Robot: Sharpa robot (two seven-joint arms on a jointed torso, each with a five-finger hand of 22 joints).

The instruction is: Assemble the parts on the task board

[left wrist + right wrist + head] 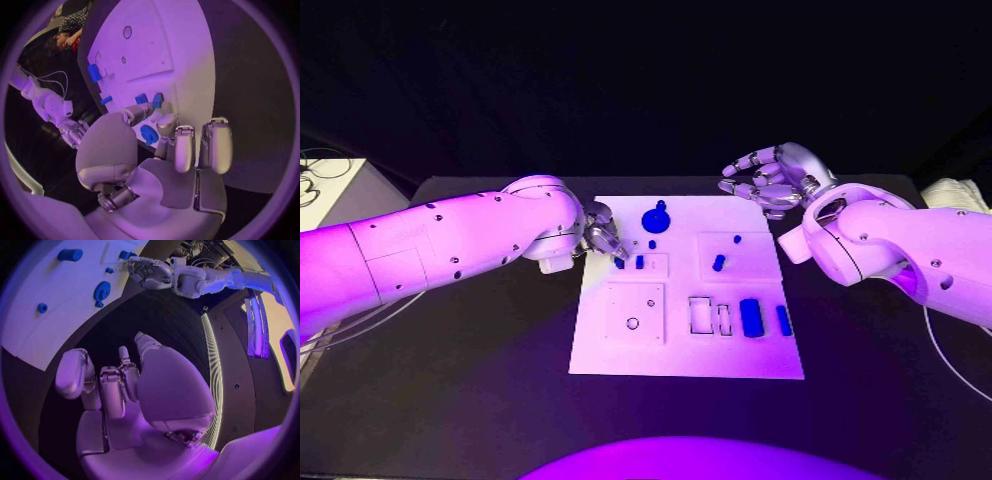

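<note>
The white task board (pixel 689 350) lies mid-table. A round blue part (pixel 656 220) stands near its far edge. Two small blue parts (pixel 630 262) stand in a recess by its left edge, with another (pixel 651 244) just beyond. My left hand (pixel 600 238) hovers at that edge. In the left wrist view its fingertips (pixel 164 120) reach close to the two small parts (pixel 150 99), with one of them between thumb and finger. More blue parts (pixel 718 263) (pixel 751 317) (pixel 783 320) lie on the right half. My right hand (pixel 769 178) hangs over the far right corner, fingers curled in, holding nothing.
A square plate with holes (pixel 635 312) and slotted recesses (pixel 711 315) sit in the board's near half. A white box with cables (pixel 329 185) stands off the table's left, and a pale object (pixel 956 192) at the far right edge.
</note>
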